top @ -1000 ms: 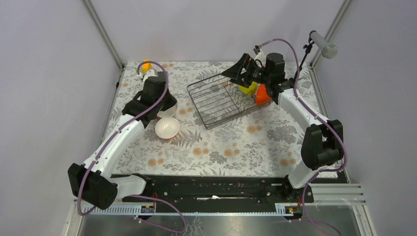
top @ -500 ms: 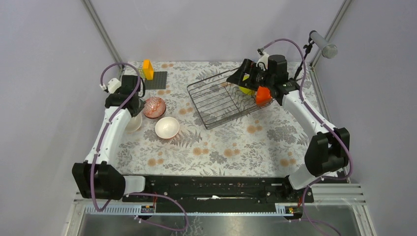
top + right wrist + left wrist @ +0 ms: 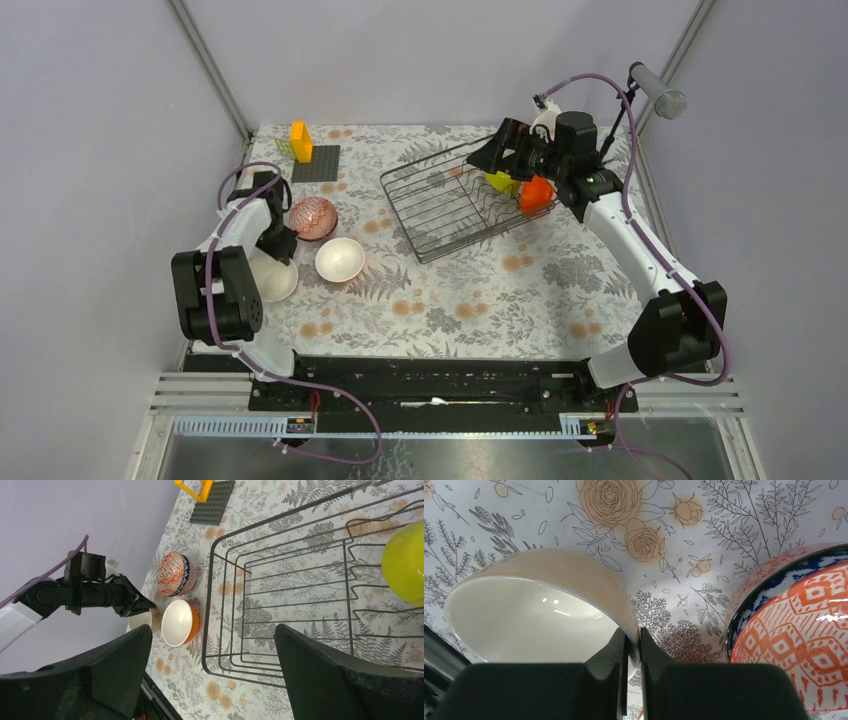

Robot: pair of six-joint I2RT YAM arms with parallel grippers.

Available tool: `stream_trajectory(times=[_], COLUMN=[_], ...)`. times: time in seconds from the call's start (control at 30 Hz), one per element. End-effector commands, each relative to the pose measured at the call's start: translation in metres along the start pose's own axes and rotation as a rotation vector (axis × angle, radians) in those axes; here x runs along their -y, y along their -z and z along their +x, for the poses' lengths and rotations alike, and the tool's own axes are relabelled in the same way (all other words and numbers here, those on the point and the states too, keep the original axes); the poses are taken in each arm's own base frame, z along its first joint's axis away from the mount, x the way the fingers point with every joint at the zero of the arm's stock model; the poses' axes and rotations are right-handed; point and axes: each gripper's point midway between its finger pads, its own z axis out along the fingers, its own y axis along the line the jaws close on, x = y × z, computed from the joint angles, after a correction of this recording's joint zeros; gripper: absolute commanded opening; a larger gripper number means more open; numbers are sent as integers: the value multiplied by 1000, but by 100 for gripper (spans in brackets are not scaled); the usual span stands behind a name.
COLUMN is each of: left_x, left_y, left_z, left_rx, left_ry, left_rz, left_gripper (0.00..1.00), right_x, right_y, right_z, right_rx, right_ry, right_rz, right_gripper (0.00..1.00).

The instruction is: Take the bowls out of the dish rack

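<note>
Left wrist: left claw pinches beige bowl rim, bench left edge. Above rack, right claw gapes.

5 bowls, 1 rack, 1 blk

Logged white bench cloth, grey leaf line-work, orange roses. Noted beige bowl, cream-white inside; patterned bowl, orange-red diamonds on white, dark blue rim band; orange bowl, white inside. Dark wire rack; yellow-green bowl; second orange bowl. Orange block; dark grey plate.
</note>
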Motion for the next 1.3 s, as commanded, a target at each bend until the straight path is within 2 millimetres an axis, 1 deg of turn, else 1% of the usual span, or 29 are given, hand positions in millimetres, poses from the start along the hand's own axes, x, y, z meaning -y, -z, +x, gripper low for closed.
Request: stream_trajectory(times=[0.0,0.07,0.1,0.17,0.2,0.37,0.4,0.5,0.57,0.7,0.77,0.8,0.87,0.93,1.0,1.07,1.13,1.17,1.2,1.27], left_x=[8,9,10,10,10,9,9,10,14,36,49,58,75,89,97,104,107,110,111,114], left_y=[0,0,0,3,4,20,25,43,56,90,114,127,154,184,209,228,236,244,246,255], left_z=[0,-1,-2,-5,-6,-14,-16,-22,-23,-12,-11,-6,9,30,50,62,81,88,96,110], left_rx=[-14,-11,-8,3,9,54,65,100,106,95,130,129,119,96,62,65,32,27,11,5], left_ry=[50,58,63,67,68,85,86,87,80,39,6,-25,-101,-200,-278,-341,-394,-419,-438,-484], left_rz=[25,33,34,40,43,79,92,147,203,446,591,675,860,1063,1211,1326,1391,1434,1456,1525], left_gripper=[6,15,24,34,36,40,43,52,55,57,58,59,63,67,72,75,79,81,82,87], right_x=[-4,-2,-1,3,5,15,17,27,37,58,70,77,89,100,112,123,132,136,139,145], right_y=[11,12,13,12,12,10,10,12,13,16,19,19,20,21,22,23,25,26,27,28], right_z=[-7,-7,-7,-7,-7,-6,-7,-9,-11,-14,-15,-14,-13,-13,-13,-13,-12,-12,-12,-12], right_rx=[40,44,45,47,46,38,37,34,35,23,17,13,3,-5,-15,-31,-42,-45,-46,-40], right_ry=[43,47,53,57,58,69,75,96,114,159,181,198,236,283,299,301,303,308,310,314], right_rz=[8,17,23,45,56,98,114,172,230,393,485,535,636,742,828,898,957,977,995,1027], right_gripper=[100,100,100,100,100,100,100,100,100,100,100,100,100,100,100,100,100,100,100,100])
